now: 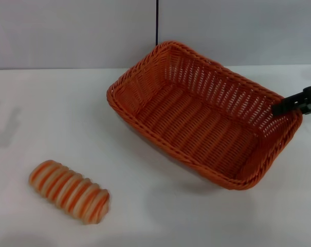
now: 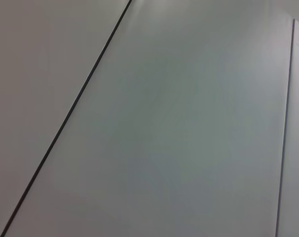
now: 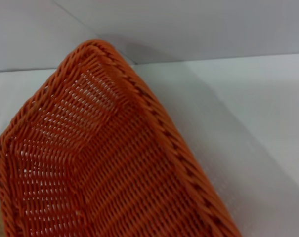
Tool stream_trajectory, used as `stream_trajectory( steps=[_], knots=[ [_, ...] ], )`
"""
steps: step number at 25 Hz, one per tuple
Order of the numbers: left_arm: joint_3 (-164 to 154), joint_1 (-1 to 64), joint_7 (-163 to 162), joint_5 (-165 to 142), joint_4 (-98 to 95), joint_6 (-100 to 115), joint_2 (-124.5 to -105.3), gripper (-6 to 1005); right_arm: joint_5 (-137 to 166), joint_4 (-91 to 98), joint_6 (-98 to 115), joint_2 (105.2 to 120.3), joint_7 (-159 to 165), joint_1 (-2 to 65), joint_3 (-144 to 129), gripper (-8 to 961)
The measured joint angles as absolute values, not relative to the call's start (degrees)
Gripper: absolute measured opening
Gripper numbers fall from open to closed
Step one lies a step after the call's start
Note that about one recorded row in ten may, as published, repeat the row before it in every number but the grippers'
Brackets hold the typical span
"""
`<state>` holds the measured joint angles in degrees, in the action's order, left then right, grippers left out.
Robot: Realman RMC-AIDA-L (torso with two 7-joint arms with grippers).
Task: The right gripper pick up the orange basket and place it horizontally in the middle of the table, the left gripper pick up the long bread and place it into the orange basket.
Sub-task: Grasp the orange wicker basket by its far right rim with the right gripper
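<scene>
Right pincer (image 1: 286,106) part open around basket (image 1: 196,110) rim at counter's (image 1: 155,216) right edge, basket skewed. Best swing it square, set mid-counter, keep grip firm. Bread (image 1: 69,191) near front-left corner. Left pincer unseen.

Lab-like test setup: bare white desk (image 1: 160,216), plain grey panel wall (image 1: 68,31) with dark seam behind desk.

Legible text, labels, brands, numbers, signs: none were found. The basket (image 1: 206,116), the bread (image 1: 69,191), the table (image 1: 52,113) and the right gripper (image 1: 299,103) carried no readable marking in any view. The wall panels (image 2: 179,123) were blank.
</scene>
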<state>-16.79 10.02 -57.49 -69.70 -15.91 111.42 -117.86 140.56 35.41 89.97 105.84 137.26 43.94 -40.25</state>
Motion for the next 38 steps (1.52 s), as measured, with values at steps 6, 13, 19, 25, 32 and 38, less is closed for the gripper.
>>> stream_trajectory(
  steps=[6, 13, 19, 25, 32, 38],
  knots=[
    [-16.79, 10.09, -57.41, -69.69, -15.92, 111.14, -117.86, 578, 140.63, 35.42, 89.86, 106.65, 137.17, 44.01, -40.63, 501],
    [-16.67, 10.20, -57.33, -69.66, -15.91, 111.06, -117.86, 576, 140.64, 35.84, 89.80, 106.73, 136.72, 43.30, -41.80, 386],
    [-16.59, 10.20, -57.26, -69.61, -15.90, 111.06, -117.86, 574, 140.69, 35.89, 89.79, 106.70, 136.66, 43.21, -42.99, 257],
    [-16.56, 10.28, -57.24, -69.60, -15.90, 111.11, -117.86, 572, 140.41, 37.05, 88.85, 106.87, 135.91, 42.21, -42.77, 169],
    [-16.45, 10.21, -57.21, -69.64, -15.82, 111.14, -117.86, 570, 134.89, 43.52, 88.42, 108.79, 132.75, 38.49, -40.99, 170],
    [-16.34, 10.21, -57.21, -69.52, -15.82, 111.25, -117.86, 568, 126.55, 44.12, 89.14, 108.81, 127.78, 36.06, -40.28, 171]
  ],
)
